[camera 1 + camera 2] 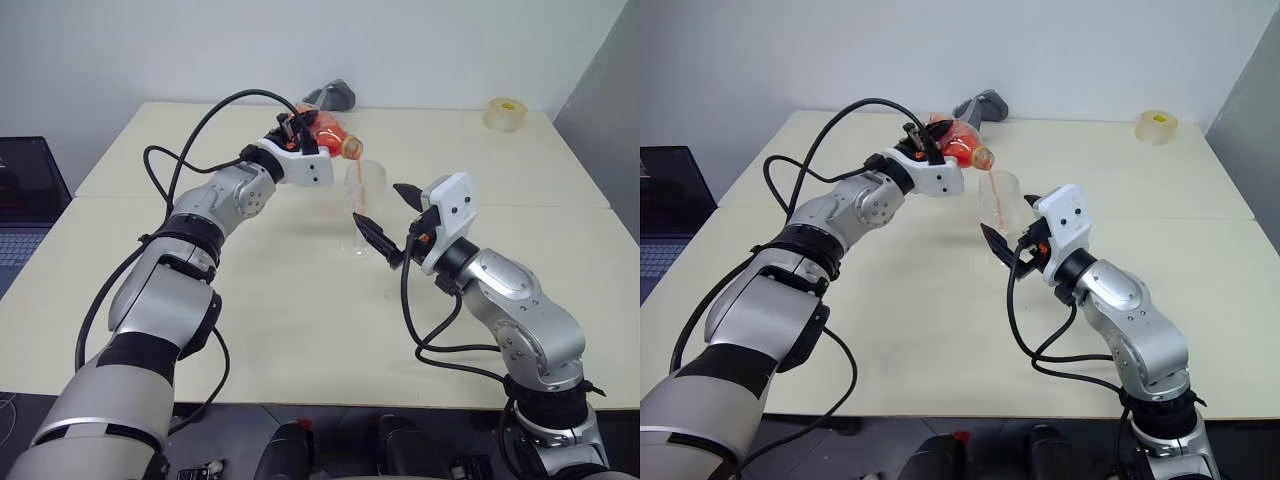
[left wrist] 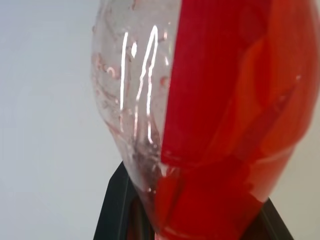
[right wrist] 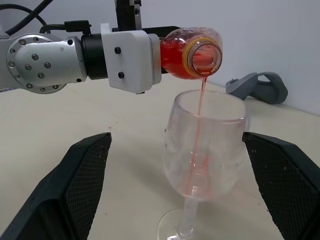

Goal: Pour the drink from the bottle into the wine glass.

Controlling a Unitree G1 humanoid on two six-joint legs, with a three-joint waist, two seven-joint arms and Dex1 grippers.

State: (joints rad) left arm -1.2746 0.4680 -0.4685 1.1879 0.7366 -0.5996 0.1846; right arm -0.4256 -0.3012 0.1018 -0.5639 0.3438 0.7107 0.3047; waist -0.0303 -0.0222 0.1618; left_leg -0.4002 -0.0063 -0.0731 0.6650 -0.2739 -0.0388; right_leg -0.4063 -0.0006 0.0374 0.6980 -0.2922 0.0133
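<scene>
My left gripper (image 1: 301,131) is shut on the bottle (image 1: 332,133), a small clear bottle with a red label (image 2: 225,90). It holds the bottle tilted, open mouth down, just above the wine glass (image 1: 364,205). A thin red-pink stream of the drink (image 3: 200,107) runs from the mouth into the bowl, and a little has pooled at the bottom. The glass stands upright on the table (image 1: 260,310). My right gripper (image 1: 376,203) is open, its fingers pointing toward the bowl and clear of it.
A roll of tape (image 1: 506,113) sits at the far right of the table. A grey object (image 1: 335,96) lies at the far edge behind the bottle. A laptop (image 1: 25,200) stands off the table's left side.
</scene>
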